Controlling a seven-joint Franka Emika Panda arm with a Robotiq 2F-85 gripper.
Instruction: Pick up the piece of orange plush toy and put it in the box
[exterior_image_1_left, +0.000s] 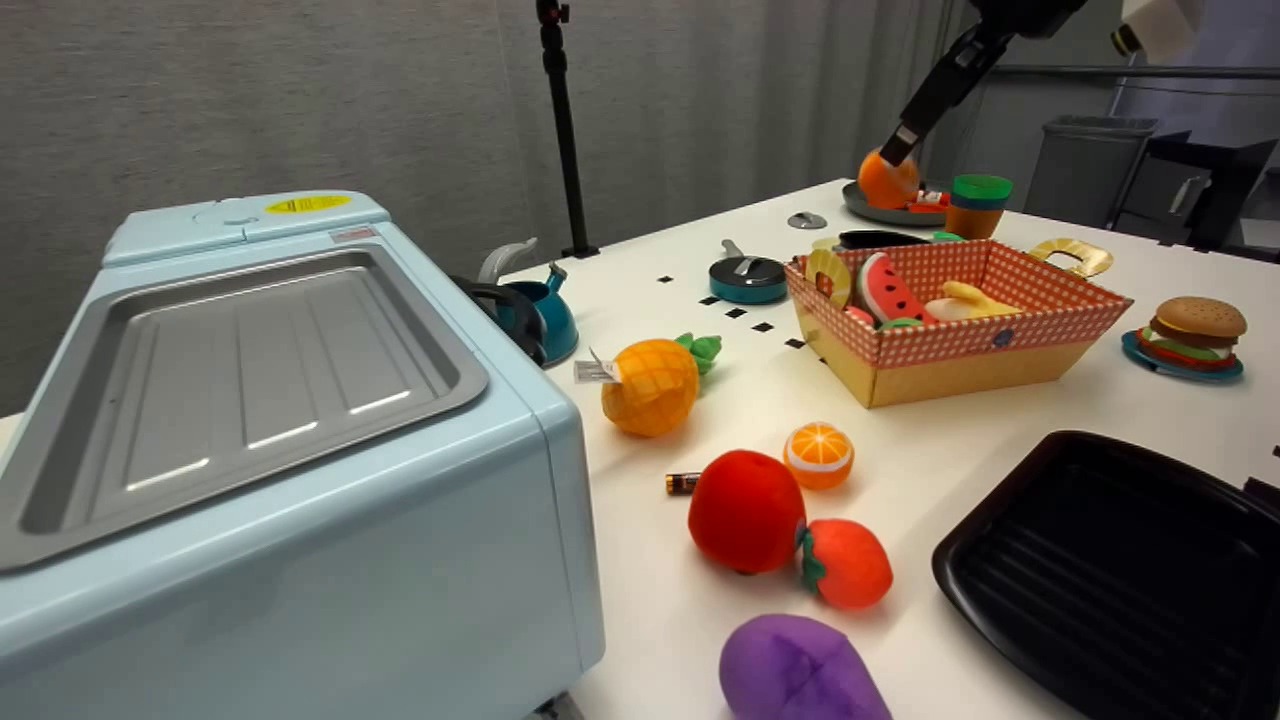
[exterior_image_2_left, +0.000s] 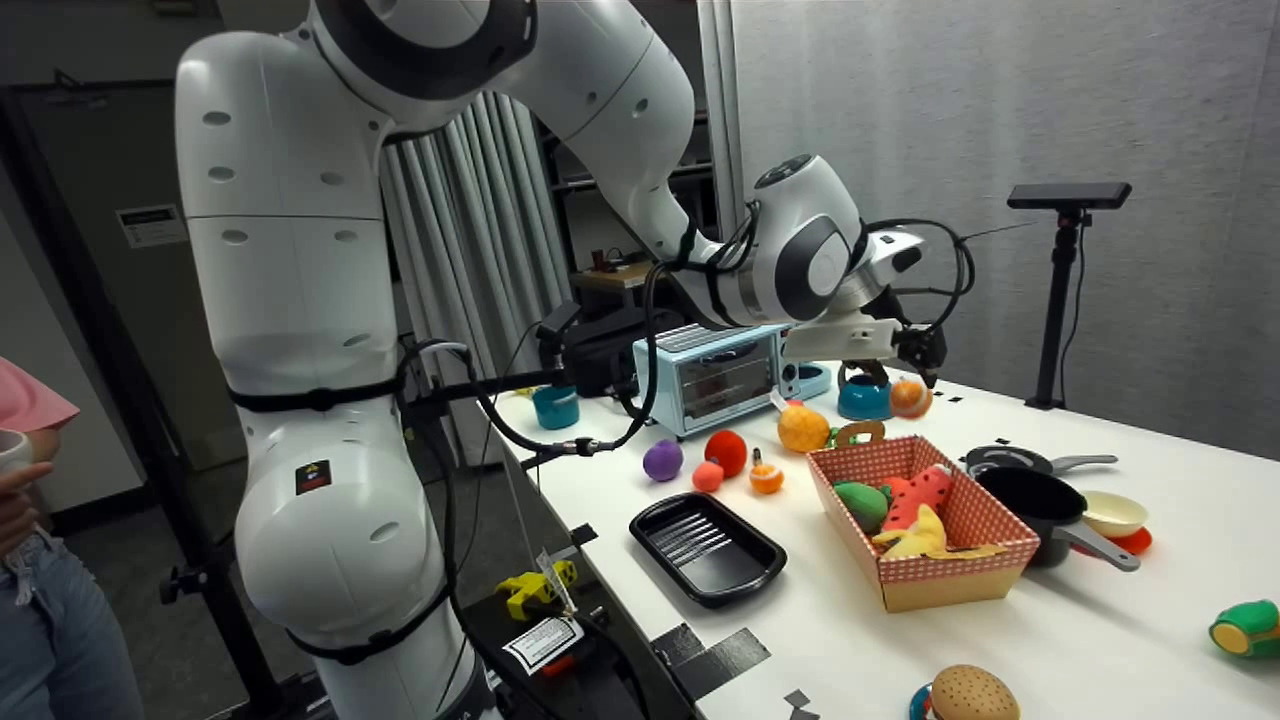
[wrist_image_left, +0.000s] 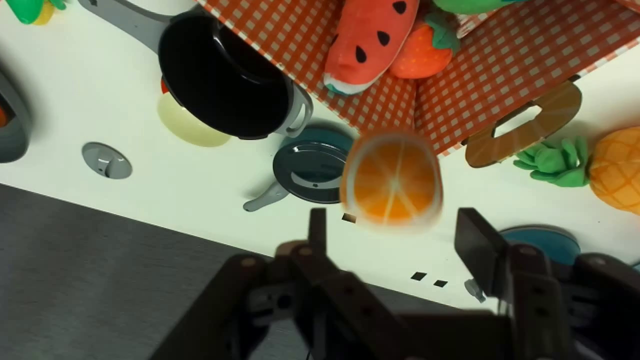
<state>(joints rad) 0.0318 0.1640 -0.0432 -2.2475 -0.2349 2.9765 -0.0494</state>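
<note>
In the wrist view the gripper (wrist_image_left: 391, 220) is unclenched, its fingers (wrist_image_left: 318, 232) spread wide, and the piece of orange plush toy (wrist_image_left: 392, 175), blurred, shows beyond the tips with a gap on either side; the checkered box (wrist_image_left: 505, 90) holds a watermelon slice (wrist_image_left: 367, 45). In an exterior view the piece is in the air just below the gripper, outside the box, above the white table (exterior_image_2_left: 1170, 600). In an exterior view a similar orange half (exterior_image_1_left: 819, 456) lies near a red plush ball (exterior_image_1_left: 746, 512), well apart from the raised piece.

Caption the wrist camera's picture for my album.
Near the open, black, two-fingered pincer, a blurred, rounded orange plush piece partly hides a red-checked rectangular cardboard box.
</note>
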